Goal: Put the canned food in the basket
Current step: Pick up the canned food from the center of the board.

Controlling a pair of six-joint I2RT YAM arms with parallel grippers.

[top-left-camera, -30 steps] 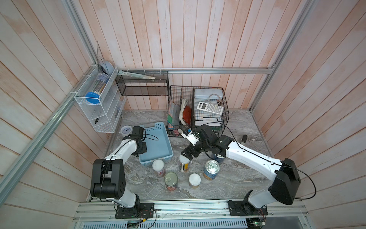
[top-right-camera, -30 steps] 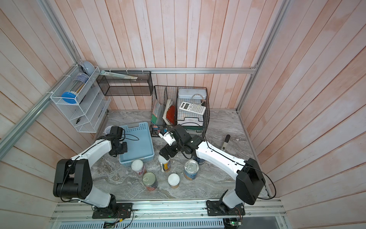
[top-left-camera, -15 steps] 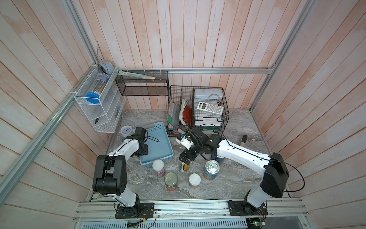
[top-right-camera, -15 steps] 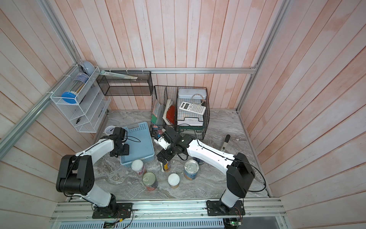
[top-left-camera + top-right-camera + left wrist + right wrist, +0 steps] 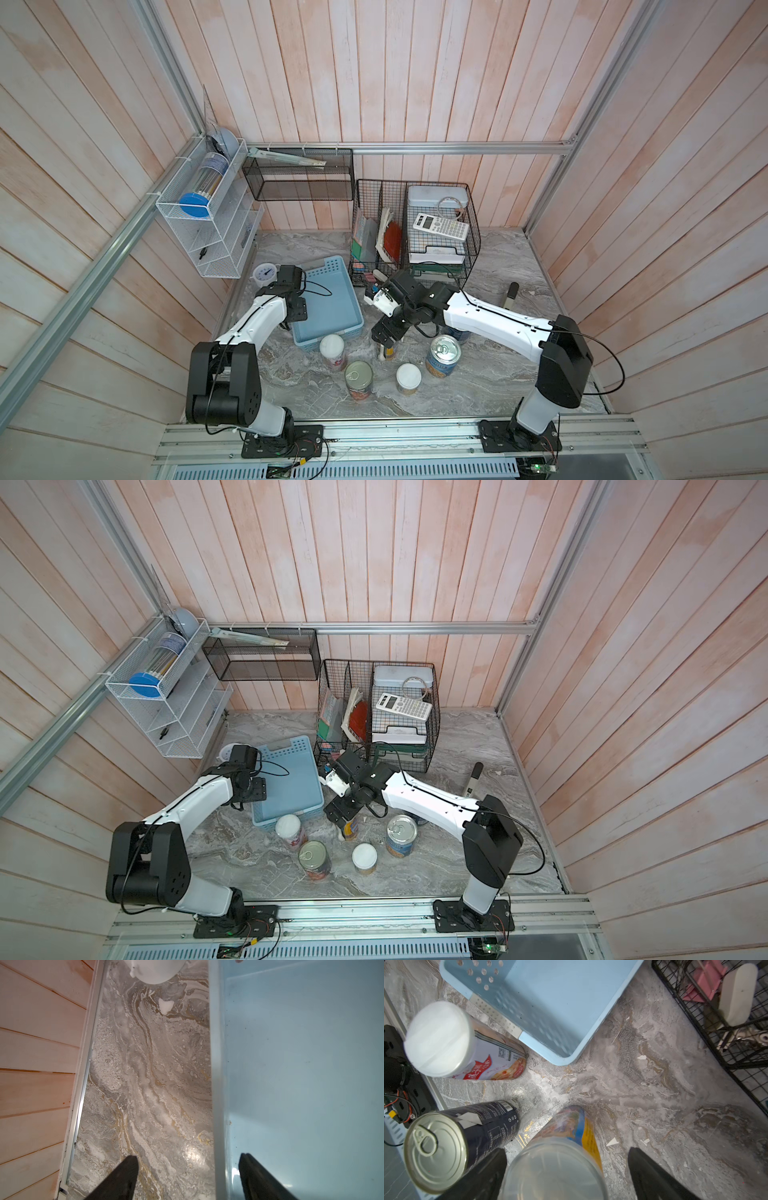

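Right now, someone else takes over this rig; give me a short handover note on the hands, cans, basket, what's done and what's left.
Left hand: open, astride a side wall of the light blue perforated plastic basket, gripping nothing.
Right hand: open around the yellow-and-blue-labelled white-lidded jar, not closed on it.
Upright on the grey marble table: pink-labelled white-lidded jar, red-labelled pull-tab can, small white-lidded jar, blue-labelled pull-tab can; another blue-labelled can is partly hidden under the right arm.
Done: nothing; basket empty. Left: every can.
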